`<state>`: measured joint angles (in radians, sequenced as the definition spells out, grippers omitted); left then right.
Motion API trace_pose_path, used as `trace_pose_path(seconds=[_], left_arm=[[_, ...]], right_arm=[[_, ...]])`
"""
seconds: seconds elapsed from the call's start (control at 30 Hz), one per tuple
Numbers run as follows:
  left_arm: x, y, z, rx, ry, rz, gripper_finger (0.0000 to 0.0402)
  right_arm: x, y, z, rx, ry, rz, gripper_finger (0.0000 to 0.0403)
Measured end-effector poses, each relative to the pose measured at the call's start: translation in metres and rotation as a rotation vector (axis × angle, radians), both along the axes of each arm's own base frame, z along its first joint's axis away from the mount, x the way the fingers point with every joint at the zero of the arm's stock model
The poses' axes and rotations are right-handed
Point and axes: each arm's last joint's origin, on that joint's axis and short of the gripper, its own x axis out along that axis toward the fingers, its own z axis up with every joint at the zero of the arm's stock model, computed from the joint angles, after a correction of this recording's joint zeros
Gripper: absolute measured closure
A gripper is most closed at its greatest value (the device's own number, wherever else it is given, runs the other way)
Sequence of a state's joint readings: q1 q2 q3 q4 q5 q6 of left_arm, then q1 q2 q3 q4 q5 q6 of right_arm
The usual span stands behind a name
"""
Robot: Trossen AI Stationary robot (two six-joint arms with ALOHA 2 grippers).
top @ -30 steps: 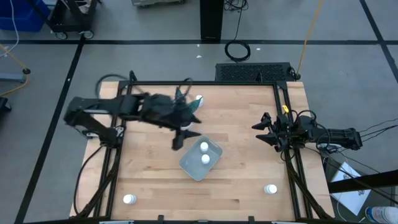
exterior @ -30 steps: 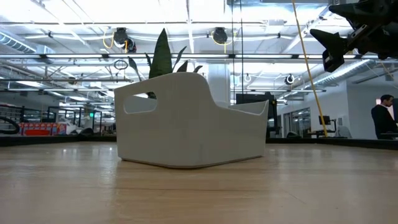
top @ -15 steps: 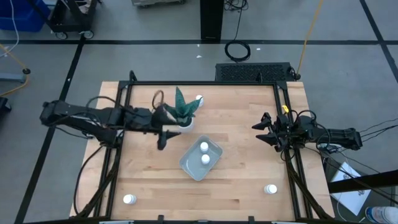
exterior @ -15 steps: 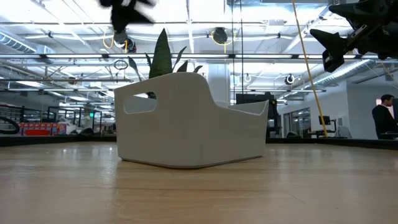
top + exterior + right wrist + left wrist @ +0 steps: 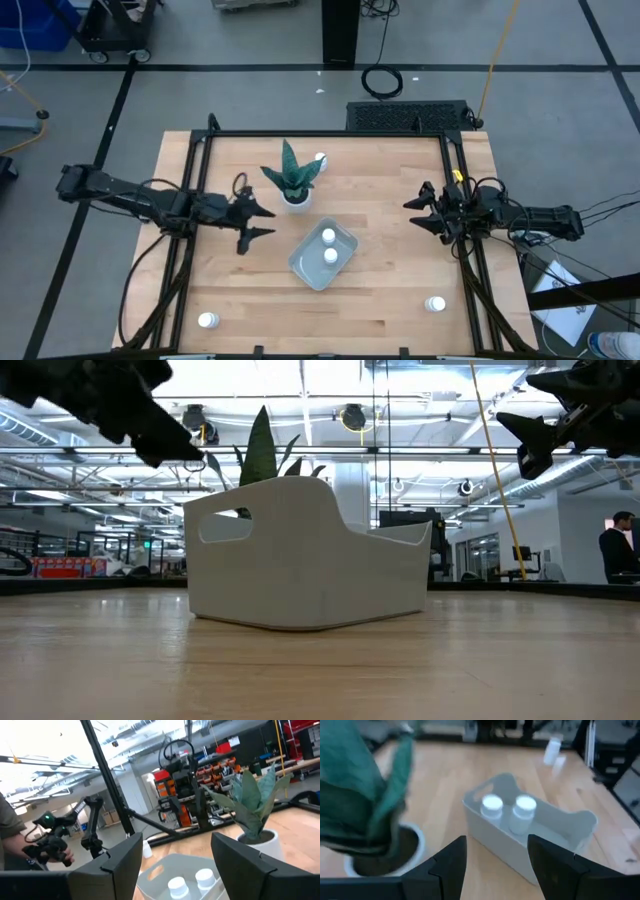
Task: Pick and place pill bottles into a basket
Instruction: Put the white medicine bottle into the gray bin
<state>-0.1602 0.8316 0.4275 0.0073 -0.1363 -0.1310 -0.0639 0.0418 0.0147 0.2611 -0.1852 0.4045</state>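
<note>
Basket [image 5: 322,254] at frame centre holds two pill bottles [image 5: 328,237]; left end effector [image 5: 258,222] spread, empty, just left of it; right end effector [image 5: 420,211] spread at right

Bare wood lies between the left gripper [image 5: 256,223] and the basket [image 5: 305,267], leaving a clear way in. The potted plant [image 5: 292,180] stands just beside the basket's far corner, its leaves crowding that side. The right gripper [image 5: 417,210] hangs well apart.
</note>
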Motion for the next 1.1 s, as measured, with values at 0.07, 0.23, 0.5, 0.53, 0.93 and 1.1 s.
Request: trace_pose_path(seconds=[0.07, 0.23, 0.5, 0.53, 0.93, 1.1], left_arm=[[-0.011, 0.003, -0.007, 0.028, -0.051, 0.026, 0.0188], [-0.031, 0.008, -0.011, 0.012, -0.21, 0.081, 0.0188], [-0.058, 0.01, -0.006, 0.065, -0.236, -0.031, 0.0188], [-0.061, 0.01, -0.004, 0.067, -0.252, -0.031, 0.0188], [-0.081, 0.011, -0.021, 0.049, -0.324, -0.102, 0.0188], [-0.084, 0.011, -0.035, 0.028, -0.339, -0.102, 0.0188]], right_arm=[[0.0, 0.0, 0.0, 0.0, 0.003, 0.0, 0.0172], [0.0, 0.0, -0.001, 0.0, 0.008, 0.0, 0.0176], [0.0, 0.0, 0.0, 0.0, 0.002, 0.0, 0.0172], [0.0, 0.0, 0.0, 0.0, 0.003, 0.0, 0.0172], [0.0, 0.0, 0.0, 0.0, 0.001, 0.0, 0.0172], [0.0, 0.0, 0.0, 0.0, 0.001, 0.0, 0.0176]])
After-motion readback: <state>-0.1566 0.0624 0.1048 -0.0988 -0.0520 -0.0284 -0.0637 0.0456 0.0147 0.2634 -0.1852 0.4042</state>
